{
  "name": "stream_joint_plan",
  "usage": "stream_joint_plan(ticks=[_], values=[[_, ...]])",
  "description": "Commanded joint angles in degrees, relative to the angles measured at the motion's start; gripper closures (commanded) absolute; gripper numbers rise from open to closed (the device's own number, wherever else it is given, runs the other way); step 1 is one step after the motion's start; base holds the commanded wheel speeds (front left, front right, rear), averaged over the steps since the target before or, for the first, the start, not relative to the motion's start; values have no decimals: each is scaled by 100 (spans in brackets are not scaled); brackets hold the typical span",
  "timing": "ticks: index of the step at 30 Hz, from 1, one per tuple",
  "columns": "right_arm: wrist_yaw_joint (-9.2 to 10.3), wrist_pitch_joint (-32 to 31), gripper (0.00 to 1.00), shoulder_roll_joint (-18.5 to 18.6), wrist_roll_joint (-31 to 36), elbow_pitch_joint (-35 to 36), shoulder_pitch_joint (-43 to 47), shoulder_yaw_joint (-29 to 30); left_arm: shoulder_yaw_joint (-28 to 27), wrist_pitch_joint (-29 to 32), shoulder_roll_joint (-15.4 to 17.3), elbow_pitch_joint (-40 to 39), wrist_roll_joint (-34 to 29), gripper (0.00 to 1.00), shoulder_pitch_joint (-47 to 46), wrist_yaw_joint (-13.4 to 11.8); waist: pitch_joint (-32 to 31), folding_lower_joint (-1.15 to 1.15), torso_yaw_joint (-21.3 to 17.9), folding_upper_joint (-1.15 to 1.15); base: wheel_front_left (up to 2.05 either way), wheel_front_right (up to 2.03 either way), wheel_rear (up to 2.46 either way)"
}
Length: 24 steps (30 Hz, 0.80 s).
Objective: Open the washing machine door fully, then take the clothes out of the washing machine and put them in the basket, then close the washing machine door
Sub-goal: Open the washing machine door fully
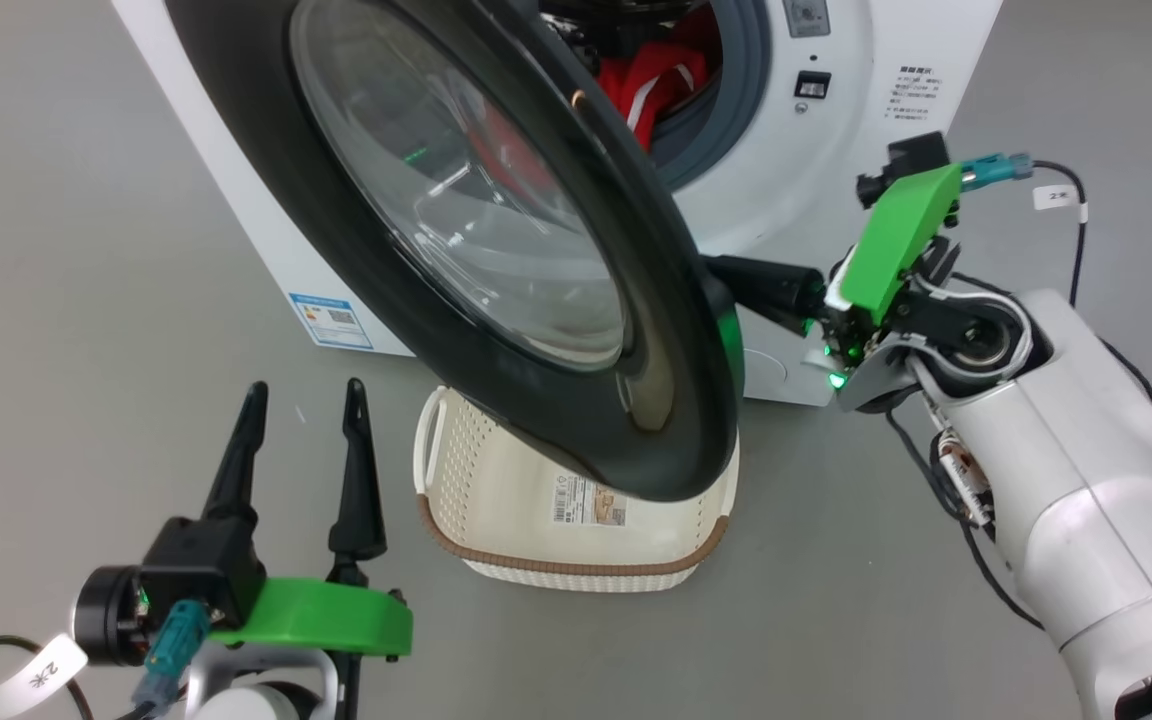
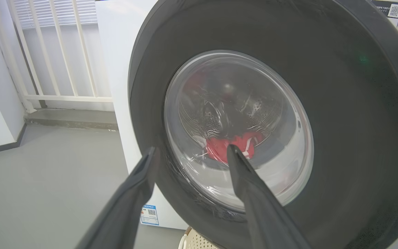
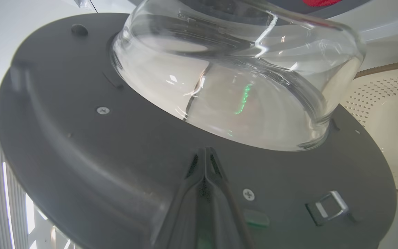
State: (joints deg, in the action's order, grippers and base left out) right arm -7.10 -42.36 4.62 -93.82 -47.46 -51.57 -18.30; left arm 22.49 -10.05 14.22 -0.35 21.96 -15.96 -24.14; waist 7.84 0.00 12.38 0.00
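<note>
The washing machine (image 1: pixel 816 200) stands at the top of the head view, and its door (image 1: pixel 536 330) is swung partway out over the basket (image 1: pixel 576 540). Red clothes (image 1: pixel 651 85) lie in the drum. They also show through the door glass (image 2: pixel 219 148). My right gripper (image 1: pixel 721 270) reaches behind the door's right edge. In the right wrist view the right gripper (image 3: pixel 204 150) is shut, tips against the door's dark inner face (image 3: pixel 81 138) below the glass bowl (image 3: pixel 240 76). My left gripper (image 1: pixel 305 390) stands open at the lower left, and in its wrist view the left gripper (image 2: pixel 192 148) faces the door's outer side (image 2: pixel 340 103).
A blue label (image 1: pixel 331 318) is stuck low on the machine's front. A white railing (image 2: pixel 47 52) and a low step lie beyond the machine on its left. The door's latch hook (image 3: pixel 328 207) sits near my right fingers. Grey floor surrounds the basket (image 3: pixel 385 100).
</note>
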Motion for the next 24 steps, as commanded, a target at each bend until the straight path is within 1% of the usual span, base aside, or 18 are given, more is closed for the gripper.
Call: stream_joint_plan(ticks=[1, 7, 14, 20, 21, 24], values=[[-39, 14, 100, -174, -154, 258, 76, -154, -234, 42, 196, -211, 17, 0, -40, -68, -62, 0, 44, 0, 0, 0, 0], [-39, 120, 100, -174, -553, 442, 304, -557, -259, 105, 261, -333, 31, 0, 58, -126, -146, 0, 124, 0, 0, 0, 0], [-39, 229, 100, -155, -908, 576, 500, -1028, -243, 132, 263, -404, 45, 0, 125, -179, -228, 0, 285, 0, 0, 0, 0], [-39, 390, 100, -28, -1265, 781, 614, -1480, -239, 142, 287, -435, 57, 0, 161, -200, -277, 0, 463, 0, 0, 0, 0], [-39, 390, 100, -28, -1265, 781, 614, -1480, -239, 142, 287, -435, 57, 0, 161, -200, -277, 0, 463, 0, 0, 0, 0], [-39, 511, 100, 82, -1490, 919, 640, -1754, -239, 138, 290, -441, 72, 0, 169, -202, -290, 0, 555, 0, 0, 0, 0]])
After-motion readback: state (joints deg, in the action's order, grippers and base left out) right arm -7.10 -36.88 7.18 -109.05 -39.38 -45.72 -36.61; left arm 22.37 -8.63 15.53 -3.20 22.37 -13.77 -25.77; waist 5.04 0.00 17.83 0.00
